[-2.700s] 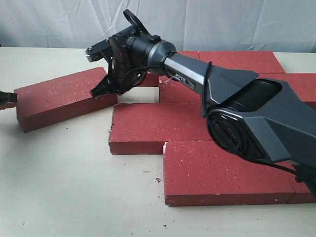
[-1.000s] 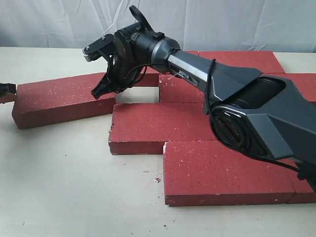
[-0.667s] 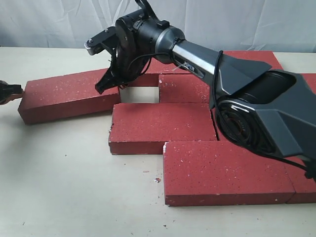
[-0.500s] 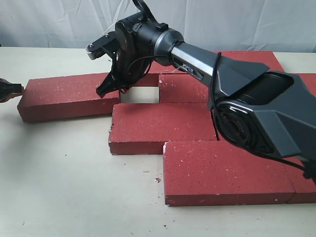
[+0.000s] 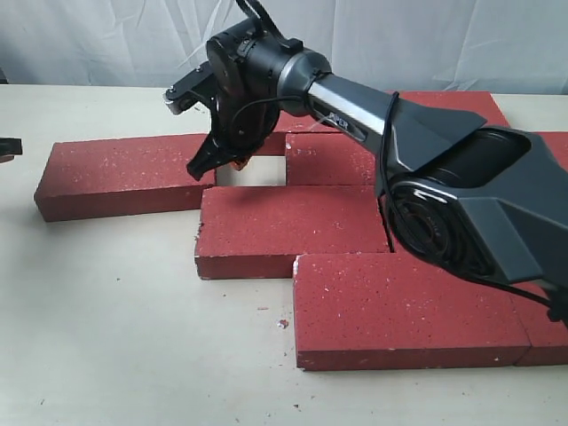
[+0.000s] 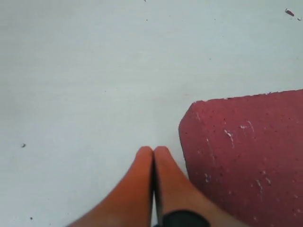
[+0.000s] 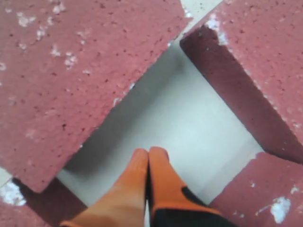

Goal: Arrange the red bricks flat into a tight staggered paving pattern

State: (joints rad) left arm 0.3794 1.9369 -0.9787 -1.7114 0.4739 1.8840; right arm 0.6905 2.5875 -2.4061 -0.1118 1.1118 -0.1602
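- My right gripper (image 5: 206,161), orange tips pressed together and empty, hangs over the bare gap (image 5: 251,170) in the paving; I read it as a blunt pusher.
- The loose dark-red speckled rectangular brick (image 5: 124,173) lies flat beside that gap.
- My left gripper (image 6: 153,153), likewise pinched empty, sits just off its outer end, placed to shove.

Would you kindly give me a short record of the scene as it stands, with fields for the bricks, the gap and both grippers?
Bricks: dark red, lying flat on the table in staggered rows
Left brick: separated from its row
Gap: bare table between the left brick and its neighbour
Right gripper: shut, empty, tips over the gap
Left gripper: shut, empty, beside the left brick's outer corner
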